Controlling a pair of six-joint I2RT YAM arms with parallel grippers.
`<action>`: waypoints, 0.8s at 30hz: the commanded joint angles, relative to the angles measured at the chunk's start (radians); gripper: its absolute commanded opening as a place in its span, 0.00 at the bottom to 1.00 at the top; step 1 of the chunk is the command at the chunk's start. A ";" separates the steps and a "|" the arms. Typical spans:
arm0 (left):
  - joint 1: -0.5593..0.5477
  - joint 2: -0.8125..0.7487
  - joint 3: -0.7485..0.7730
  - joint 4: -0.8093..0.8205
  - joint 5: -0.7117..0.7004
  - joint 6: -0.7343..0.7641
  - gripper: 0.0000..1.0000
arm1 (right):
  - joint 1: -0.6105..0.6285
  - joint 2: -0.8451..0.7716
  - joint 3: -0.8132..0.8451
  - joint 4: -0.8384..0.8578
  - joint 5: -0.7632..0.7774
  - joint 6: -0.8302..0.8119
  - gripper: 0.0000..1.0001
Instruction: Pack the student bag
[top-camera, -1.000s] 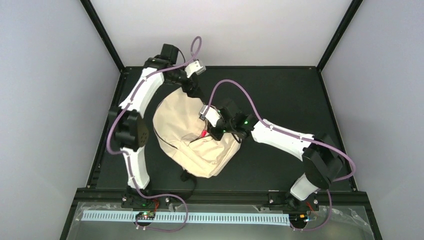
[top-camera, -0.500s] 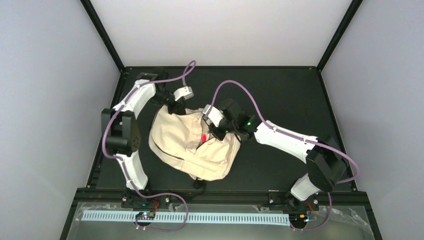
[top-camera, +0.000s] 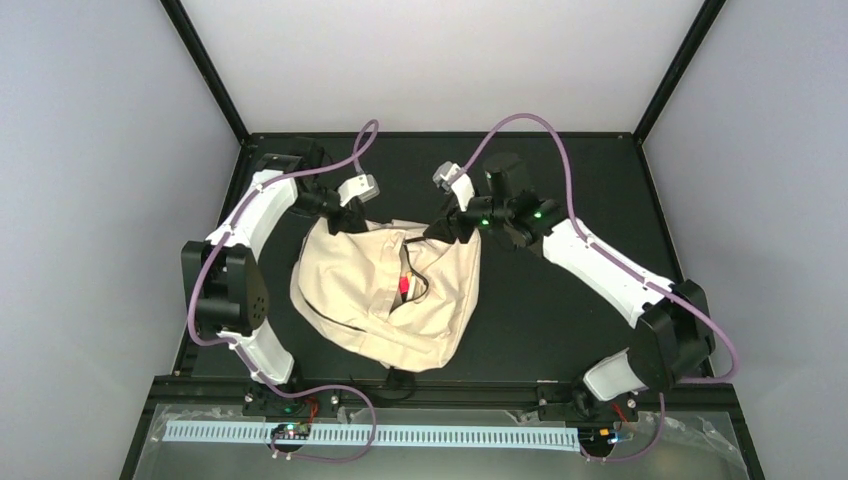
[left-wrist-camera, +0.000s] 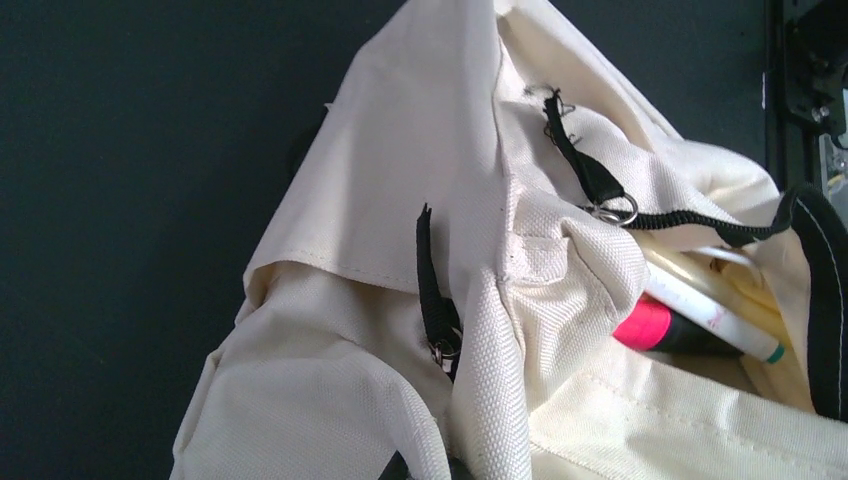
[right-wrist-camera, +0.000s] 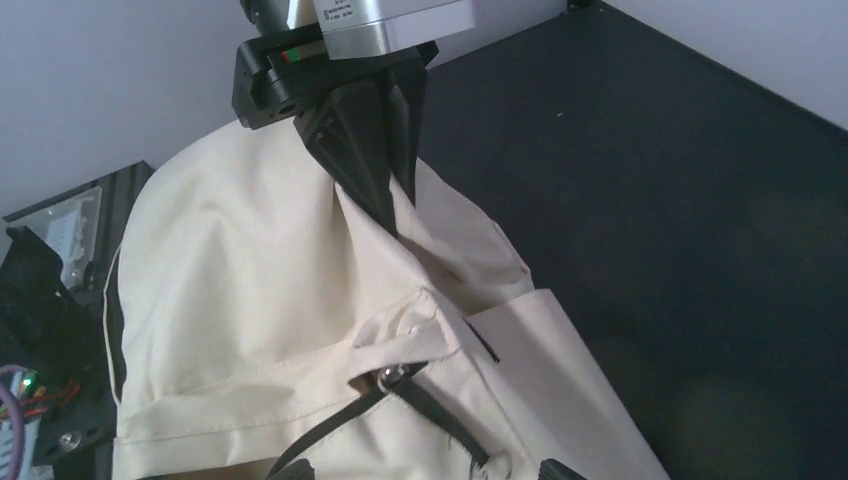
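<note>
Right fingers (top-camera: 445, 228) farther back now, apart; left fingers (right-wrist-camera: 360, 150) tight on student bag (top-camera: 385, 295); black table (top-camera: 580, 180), grey walls (top-camera: 440, 60)

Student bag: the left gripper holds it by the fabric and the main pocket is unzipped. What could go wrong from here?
1. The left gripper pinches only a thin fold of the student bag, so a hard pull may slip the fabric free.
2. A pink highlighter and a white pen lie right at the open mouth. Tilting the bag could spill them.
</note>
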 joint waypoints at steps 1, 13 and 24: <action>-0.006 -0.063 0.045 0.033 0.121 -0.051 0.02 | 0.012 0.067 0.078 -0.072 0.007 -0.068 0.54; -0.016 -0.205 -0.040 0.131 0.160 -0.135 0.01 | 0.115 0.088 0.066 -0.029 0.284 -0.341 0.28; -0.017 -0.209 -0.039 0.138 0.163 -0.148 0.02 | 0.132 0.064 0.043 -0.139 0.235 -0.487 0.28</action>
